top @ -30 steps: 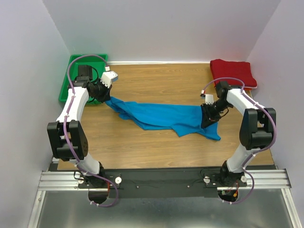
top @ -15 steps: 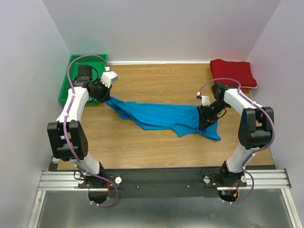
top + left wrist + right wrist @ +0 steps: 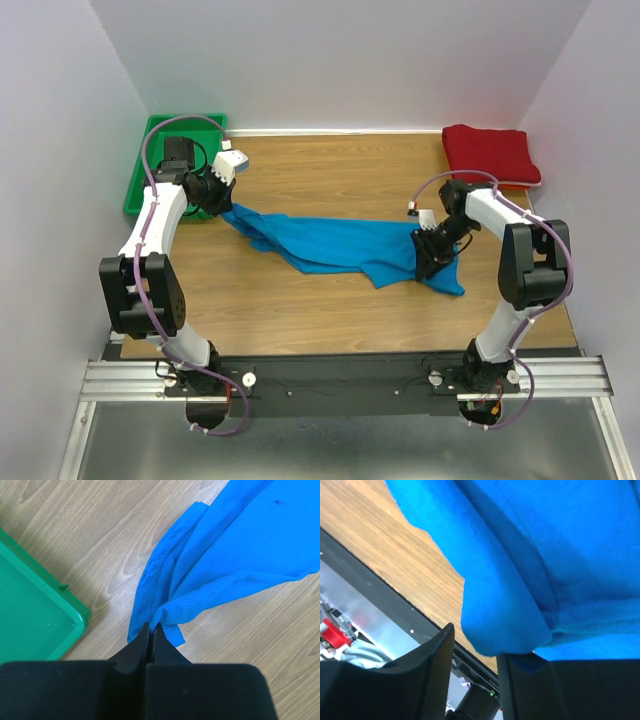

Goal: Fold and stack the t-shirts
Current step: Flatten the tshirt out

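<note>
The bright blue t-shirt [image 3: 340, 243] lies crumpled in a long band across the middle of the table. My left gripper [image 3: 218, 205] is shut on its left end, with the cloth pinched between the fingertips in the left wrist view [image 3: 151, 626]. My right gripper [image 3: 432, 258] is low over the shirt's right end. In the right wrist view its jaws [image 3: 476, 642] stand apart, and a fold of blue cloth [image 3: 545, 555] hangs over the right finger. The dark red t-shirt [image 3: 490, 153] lies folded at the far right corner.
A green plastic tray [image 3: 135, 185] sits at the far left corner, close behind my left gripper, and it also shows in the left wrist view [image 3: 30, 620]. White walls close in the table on three sides. The black base rail runs along the near edge.
My right gripper has shifted a little left and toward the near edge over the shirt's right end, and its wrist has turned. The left arm and the shirt's left end have not moved.
</note>
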